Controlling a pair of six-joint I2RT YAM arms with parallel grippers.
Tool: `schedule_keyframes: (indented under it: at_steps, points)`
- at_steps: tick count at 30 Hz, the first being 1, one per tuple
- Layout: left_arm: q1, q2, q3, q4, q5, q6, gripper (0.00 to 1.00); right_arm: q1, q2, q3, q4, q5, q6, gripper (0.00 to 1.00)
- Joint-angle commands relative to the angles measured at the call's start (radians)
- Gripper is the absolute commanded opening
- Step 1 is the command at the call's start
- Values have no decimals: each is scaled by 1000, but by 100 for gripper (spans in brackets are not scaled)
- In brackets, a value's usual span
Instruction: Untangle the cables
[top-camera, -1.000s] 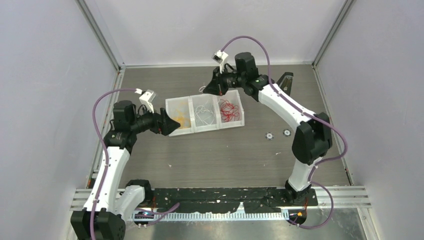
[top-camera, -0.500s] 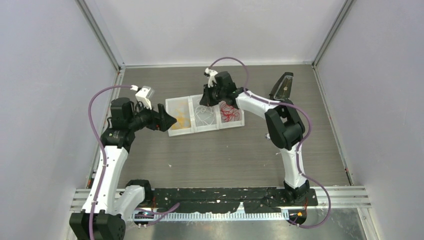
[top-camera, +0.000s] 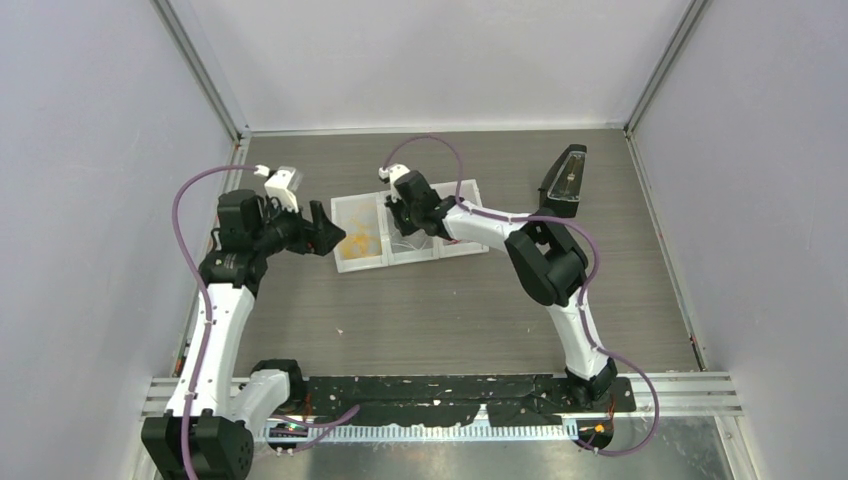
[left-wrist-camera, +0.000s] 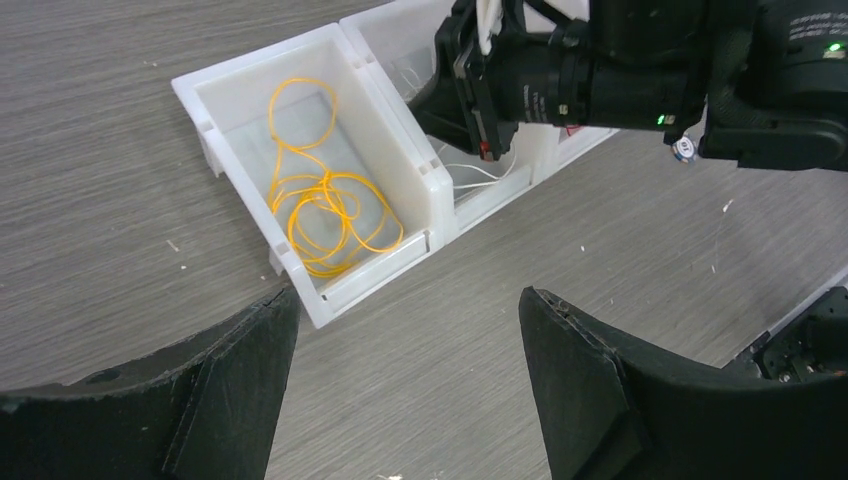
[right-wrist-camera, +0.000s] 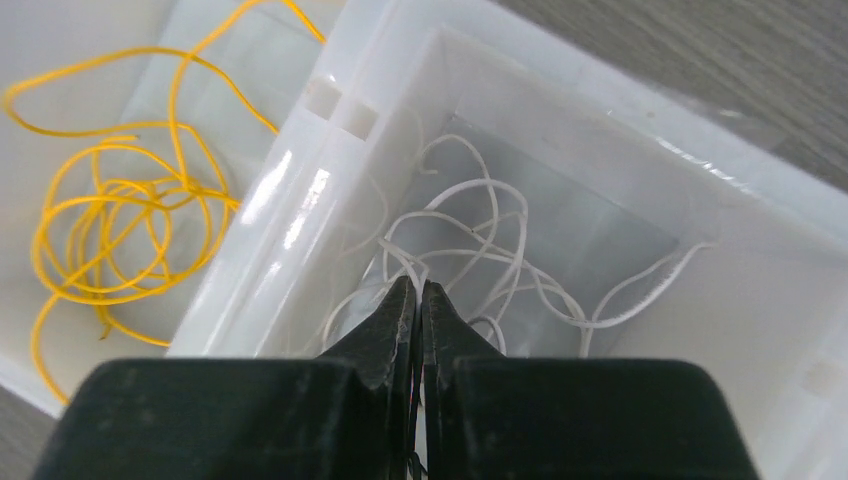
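A white three-compartment tray (top-camera: 362, 265) holds the cables. Yellow-orange cables (top-camera: 360, 243) lie looped in its left compartment, also in the left wrist view (left-wrist-camera: 325, 210) and the right wrist view (right-wrist-camera: 110, 230). White cables (right-wrist-camera: 500, 250) lie in the middle compartment. The right compartment is mostly hidden under my right arm, and I see only a bit of the red cables. My right gripper (top-camera: 398, 215) (right-wrist-camera: 418, 290) is shut, tips down in the middle compartment on a white strand. My left gripper (top-camera: 325, 240) (left-wrist-camera: 408, 300) is open and empty above the table, by the tray's front left corner.
A black and clear wedge-shaped object (top-camera: 565, 180) stands at the back right. A small round disc (left-wrist-camera: 683, 150) lies on the table to the right of the tray. Grey enclosure walls close in three sides. A black strip (top-camera: 450, 385) runs along the near edge.
My right gripper has moved forward from behind the tray and come down into the middle compartment. My left gripper has drawn back a little to the left.
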Motion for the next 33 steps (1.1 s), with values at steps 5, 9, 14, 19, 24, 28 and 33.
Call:
schedule_keyframes:
  at_steps: [5,9,14,19,24,28,33]
  points:
    - [7,-7,58,-1,-14,20,82,-15,46,84,-77,16,-24,15]
    - [7,7,78,3,-16,25,87,-14,1,98,-99,-5,-33,32]
    - [7,14,85,32,-27,23,93,-14,-84,95,-107,-43,-52,42]
    - [7,28,106,54,-43,23,94,-15,-137,88,-120,-53,-77,48]
    - [7,53,142,52,-43,41,96,-16,-187,102,-133,-82,-89,53]
    - [7,85,203,20,-68,84,98,-23,-220,126,-158,-86,-104,62]
    - [8,162,321,-112,-99,103,100,-58,-301,153,-201,-130,-151,85]
